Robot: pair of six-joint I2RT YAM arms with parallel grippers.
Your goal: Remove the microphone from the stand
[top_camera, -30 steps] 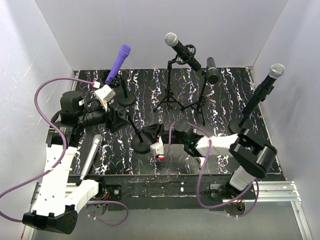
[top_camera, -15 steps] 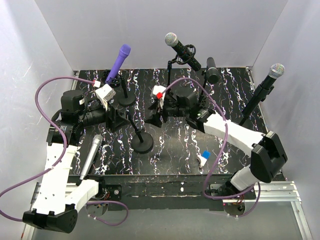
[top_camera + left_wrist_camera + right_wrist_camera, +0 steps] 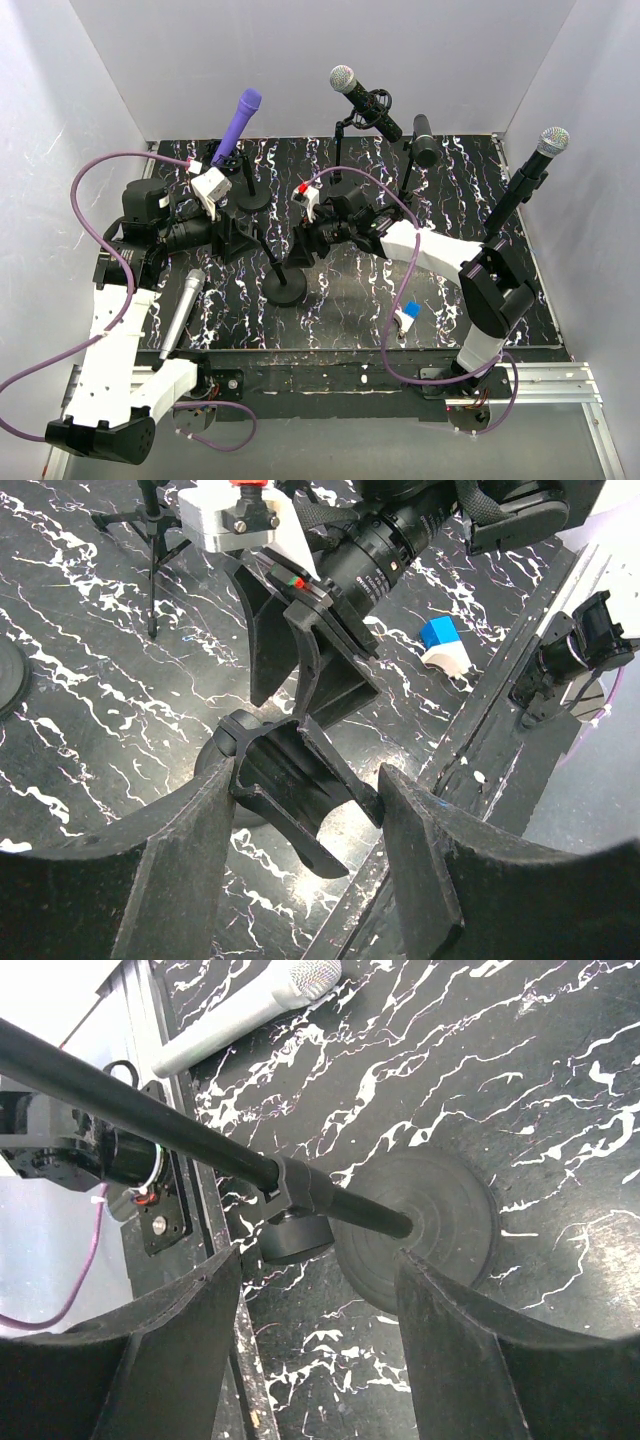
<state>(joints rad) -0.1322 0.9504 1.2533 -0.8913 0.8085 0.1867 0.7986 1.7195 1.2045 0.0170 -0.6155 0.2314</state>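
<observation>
The silver mic lies flat on the table, near-left of the stand's round base, out of its holder; for this stand the removal looks done.

In the last second the right arm has left the near side of the base, swung out to the far side and come back in over the stand, its jaws widening on the way. A blue-and-white block now shows well to the right of the base, where the arm had lain across the table. The left arm has not moved. By the look of it, the right arm is coming in to take hold of the stand, not the mic.

Just above the base, the right gripper is spread wide. Its fingers are beside the slanted pole, not yet around it, and it holds nothing. Up the pole, far-left of the base, the left gripper is about half open. Its fingers pinch the empty clip from both sides (contact looks firm on the left finger, less certain on the right).

Beyond the base, a purple mic and three others sit in their own stands.
</observation>
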